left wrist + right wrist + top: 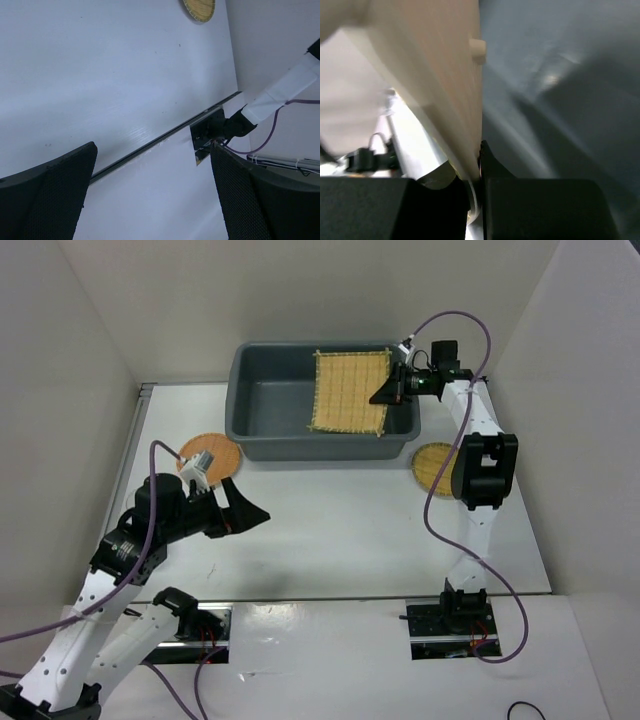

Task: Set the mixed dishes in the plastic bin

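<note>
Right jaws are clamping square tan woven bamboo mat (348,390) over dark grey rectangular plastic bin (270,410); left jaws are hanging apart.

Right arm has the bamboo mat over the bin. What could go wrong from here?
1. The right gripper pinches the mat by its right edge only, and the mat's near edge looks close to the front rim of the bin. Released now, it may catch on the rim instead of dropping flat.
2. The round woven disc lies right beside the right arm, which could nudge it when pulling back.
</note>
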You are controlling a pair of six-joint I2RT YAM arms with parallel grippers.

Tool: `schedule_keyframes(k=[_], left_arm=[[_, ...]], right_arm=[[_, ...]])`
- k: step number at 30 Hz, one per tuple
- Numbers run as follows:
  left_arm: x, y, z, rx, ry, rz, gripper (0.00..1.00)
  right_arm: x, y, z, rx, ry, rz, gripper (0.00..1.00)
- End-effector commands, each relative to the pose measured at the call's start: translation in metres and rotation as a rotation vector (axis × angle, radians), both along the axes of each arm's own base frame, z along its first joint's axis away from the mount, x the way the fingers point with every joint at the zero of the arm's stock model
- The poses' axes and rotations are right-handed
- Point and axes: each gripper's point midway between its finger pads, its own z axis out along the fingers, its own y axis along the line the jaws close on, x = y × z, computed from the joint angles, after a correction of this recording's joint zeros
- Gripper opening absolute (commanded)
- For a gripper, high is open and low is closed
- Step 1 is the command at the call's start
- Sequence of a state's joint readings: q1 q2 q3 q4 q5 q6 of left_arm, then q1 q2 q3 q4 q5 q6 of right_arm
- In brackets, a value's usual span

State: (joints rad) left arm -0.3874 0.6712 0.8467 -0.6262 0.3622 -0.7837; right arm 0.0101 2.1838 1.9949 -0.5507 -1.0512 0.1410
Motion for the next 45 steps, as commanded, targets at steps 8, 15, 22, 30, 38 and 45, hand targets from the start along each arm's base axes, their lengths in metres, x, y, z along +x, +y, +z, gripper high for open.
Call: schedule_keyframes(k=[8, 15, 22, 30, 38, 45], left_arm=[[0.012, 0.002, -0.016, 0.006, 0.065, 0.052, 1.0], [0.025, -0.003, -0.028, 0.034, 0.113, 0.048, 1.0], [0.031, -0.003, -0.026, 0.037, 0.122, 0.057, 1.0], [0.034, -0.002, -0.03, 0.029, 0.141, 0.076, 1.0], [0.04, 0.001, -0.028, 0.009, 0.142, 0.095, 1.0], [0.041, 0.001, -0.029, 0.003, 0.144, 0.097, 1.0]], right_arm=[[0.05, 0.005, -0.016, -0.16, -0.17, -0.005, 0.0], [0.074, 0.0, -0.06, -0.208, -0.128, -0.034, 0.0], [0.074, -0.002, -0.104, -0.228, -0.059, -0.024, 0.0], [0.096, -0.034, -0.138, -0.391, -0.006, -0.164, 0.34], [0.112, -0.047, -0.133, -0.442, -0.008, -0.277, 0.53], [0.117, -0.055, -0.112, -0.467, -0.033, -0.334, 0.84]])
